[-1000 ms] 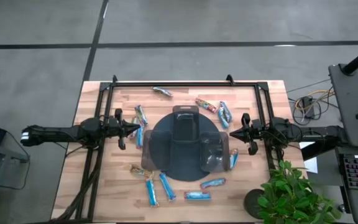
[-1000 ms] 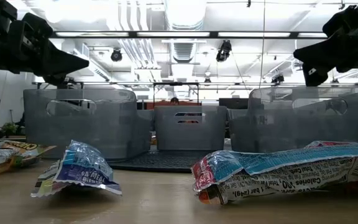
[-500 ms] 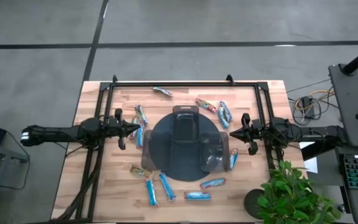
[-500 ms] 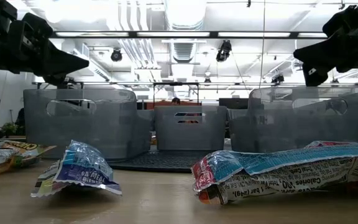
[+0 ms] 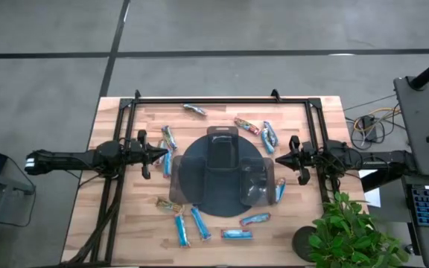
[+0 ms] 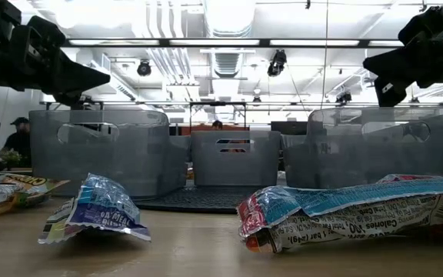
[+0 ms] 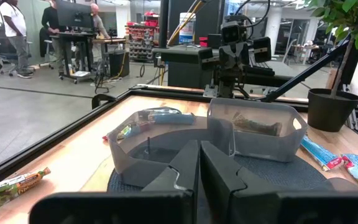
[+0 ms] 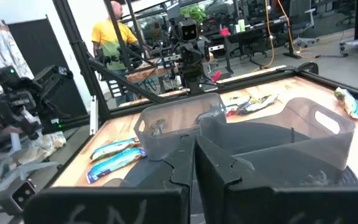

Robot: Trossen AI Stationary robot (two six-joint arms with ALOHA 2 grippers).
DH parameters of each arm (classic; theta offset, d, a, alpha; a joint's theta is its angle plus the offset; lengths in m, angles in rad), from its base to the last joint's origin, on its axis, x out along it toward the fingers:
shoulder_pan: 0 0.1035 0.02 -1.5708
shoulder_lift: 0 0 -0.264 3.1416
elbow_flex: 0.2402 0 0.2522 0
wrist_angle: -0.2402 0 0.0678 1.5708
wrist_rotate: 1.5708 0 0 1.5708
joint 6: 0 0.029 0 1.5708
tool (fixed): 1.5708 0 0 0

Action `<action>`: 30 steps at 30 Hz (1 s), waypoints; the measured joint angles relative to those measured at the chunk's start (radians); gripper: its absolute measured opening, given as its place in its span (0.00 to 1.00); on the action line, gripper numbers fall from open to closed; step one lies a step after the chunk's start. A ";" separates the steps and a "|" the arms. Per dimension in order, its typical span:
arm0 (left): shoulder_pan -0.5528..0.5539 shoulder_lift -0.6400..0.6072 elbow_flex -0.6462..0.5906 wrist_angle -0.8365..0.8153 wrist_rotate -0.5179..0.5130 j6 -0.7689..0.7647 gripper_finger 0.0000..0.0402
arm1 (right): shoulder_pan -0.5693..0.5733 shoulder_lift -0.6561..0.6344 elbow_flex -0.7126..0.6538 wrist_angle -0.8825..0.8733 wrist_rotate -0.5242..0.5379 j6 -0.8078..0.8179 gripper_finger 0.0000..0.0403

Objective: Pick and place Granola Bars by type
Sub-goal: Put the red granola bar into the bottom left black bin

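Table (image 5: pixel 125 223): we found the dark round tray (image 5: pixel 192 190) of clear bins (image 5: pixel 253 181) at centre; most Granola Bars (image 5: pixel 192 222) lay loose around it, barely sorted. Left gripper (image 5: pixel 164 154) and right gripper (image 5: pixel 278 158), both closed and empty, flanked the tray

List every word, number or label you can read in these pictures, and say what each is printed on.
"Calories" on the crumpled blue and white wrapper at the front of the low view; the print around it is too garbled to read.
Yellow lettering on the greenish wrapper at that view's left edge: too cut off to read.
White print on the blue wrapper: too blurred.
Bars in the high and wrist views: print too small.
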 joint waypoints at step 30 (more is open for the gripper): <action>0.000 0.002 0.000 0.418 -0.008 -0.625 0.00 | 0.000 0.001 0.000 0.358 0.071 0.410 0.02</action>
